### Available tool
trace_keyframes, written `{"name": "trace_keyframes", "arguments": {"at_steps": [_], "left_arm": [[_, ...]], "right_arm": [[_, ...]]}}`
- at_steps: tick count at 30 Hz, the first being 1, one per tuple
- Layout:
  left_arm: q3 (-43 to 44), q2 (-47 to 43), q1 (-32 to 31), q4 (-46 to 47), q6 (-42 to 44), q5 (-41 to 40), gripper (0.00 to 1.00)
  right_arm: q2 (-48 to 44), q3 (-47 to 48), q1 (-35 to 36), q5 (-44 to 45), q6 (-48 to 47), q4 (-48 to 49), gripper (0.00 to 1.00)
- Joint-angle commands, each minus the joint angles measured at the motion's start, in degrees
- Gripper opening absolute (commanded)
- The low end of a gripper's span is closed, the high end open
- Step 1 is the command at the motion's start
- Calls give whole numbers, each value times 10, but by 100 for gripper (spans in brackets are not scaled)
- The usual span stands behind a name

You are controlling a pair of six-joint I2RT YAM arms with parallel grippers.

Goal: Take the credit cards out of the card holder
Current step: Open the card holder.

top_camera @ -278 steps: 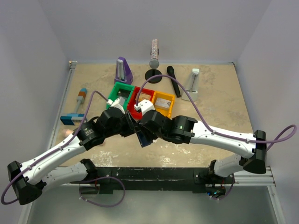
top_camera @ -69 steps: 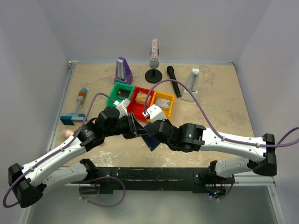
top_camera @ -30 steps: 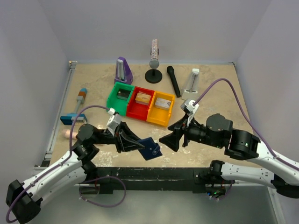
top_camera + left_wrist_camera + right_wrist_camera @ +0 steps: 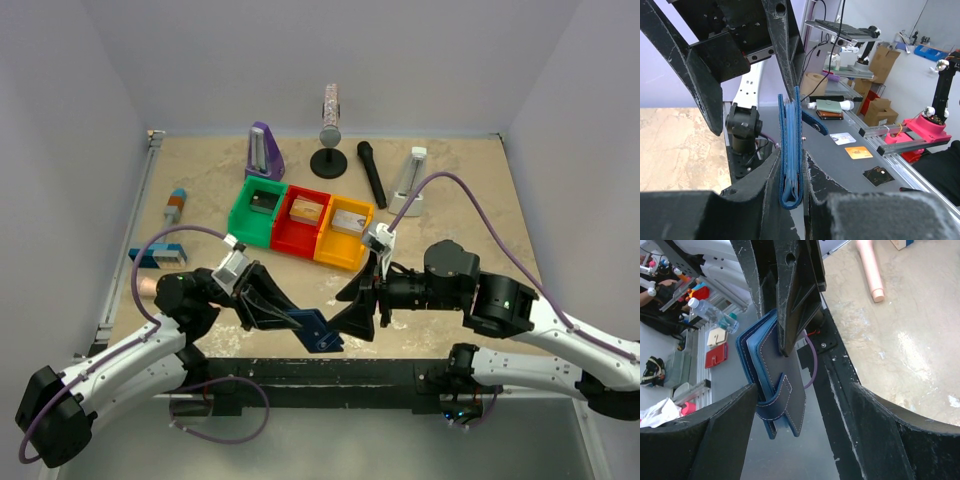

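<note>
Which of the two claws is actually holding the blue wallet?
The left gripper: it is pinched shut on the card holder, while the right gripper stands wide open around it.

Bins seemingly block beyond card holder.

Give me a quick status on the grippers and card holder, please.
Left gripper shut on small navy-blue bifold card holder, folded closed. Right gripper open, close beside it. No cards showing.
</note>
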Motion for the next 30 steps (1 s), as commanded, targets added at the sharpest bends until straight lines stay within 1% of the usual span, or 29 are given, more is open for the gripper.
{"name": "trace_keyframes", "arguments": {"at_steps": [1,10,18,21,23,27,28,30], "left_arm": [[2,-3,3,51,-2,-4,0],[1,-3,3,69,-16,0,0],[-5,-9,3,62,-18,-3,0],[2,-16,3,5,2,-14,0],[12,-25,3,-63,30,-25,0],[37,-64,3,-217,113,-60,0],[41,-72,3,-247,128,-66,0],[45,-83,2,-279,146,-76,0]], "right_arm": [[3,6,-1,-17,7,27,78],[5,10,-1,16,20,28,78],[8,20,-1,30,23,31,78],[3,23,-1,46,19,32,79],[6,36,-1,45,11,17,79],[1,37,-1,53,4,6,80],[-6,33,-1,70,4,1,80],[-28,16,-1,88,4,19,80]]}}
